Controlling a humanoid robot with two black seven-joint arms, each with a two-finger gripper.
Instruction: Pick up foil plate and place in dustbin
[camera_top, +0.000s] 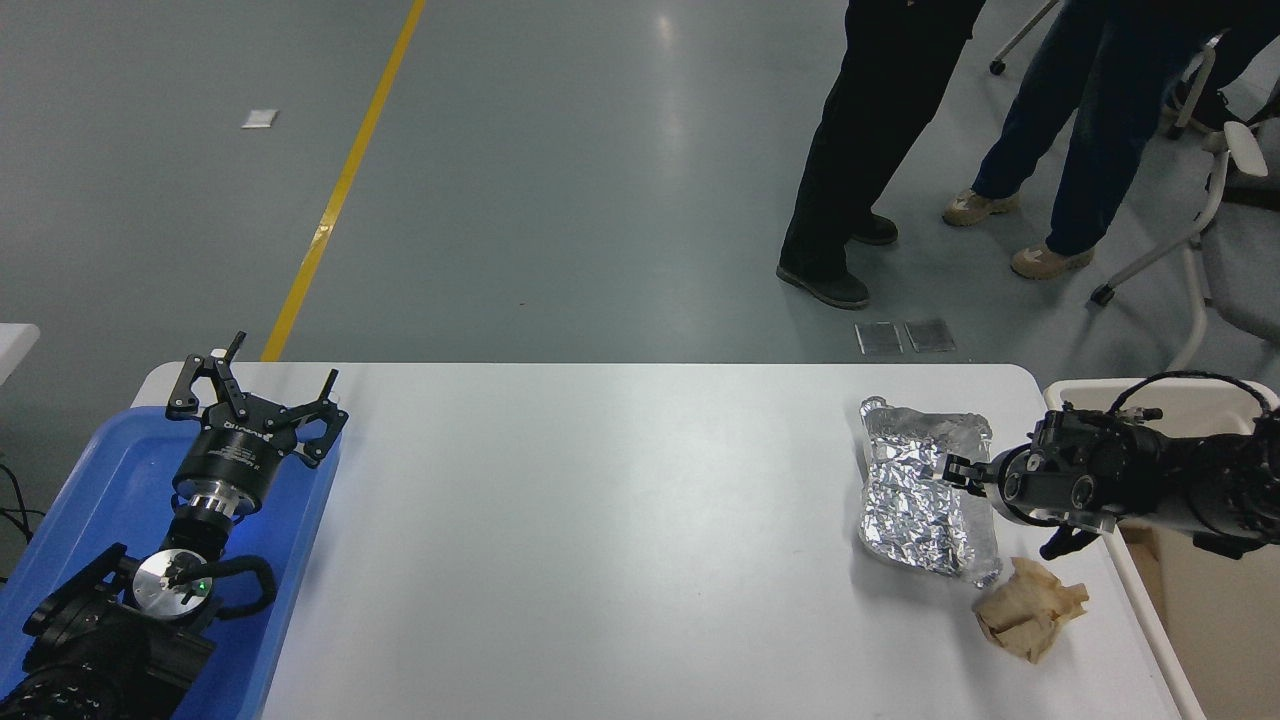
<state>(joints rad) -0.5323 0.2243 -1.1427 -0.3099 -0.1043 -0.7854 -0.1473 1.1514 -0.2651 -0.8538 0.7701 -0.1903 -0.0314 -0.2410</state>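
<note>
- The foil plate (925, 490) lies on the white table (600, 520) near its right edge, towards the far right corner; its silver surface is crinkled and its rims are bent up.
- The right gripper (952, 470) comes in from the right edge of the view, pointing steeply down and tilted to the left, with its tip over the right rim of the foil plate.
- The right jaws are open fairly wide.
- The right arm's wrist body hangs over the table's right edge, and the arm behind it crosses above the dustbin (1200, 600).
- The dustbin stands just beside the table's right edge, cream-beige with a thick rounded rim, its open top facing up.
- A crumpled brown paper ball (1030, 608) sits on the table just beside the near right corner of the foil plate, towards the table's near edge.
- The left gripper (255, 385) rests at the table's left edge over a blue tray (90, 500), its jaws spread wide and holding nothing.
- The blue tray overhangs the table's near left corner.
- Beyond the table's far edge, two people (870, 150) stand on the grey floor; only legs and shoes show.
- A yellow line (345, 180) runs across the floor on the left.
</note>
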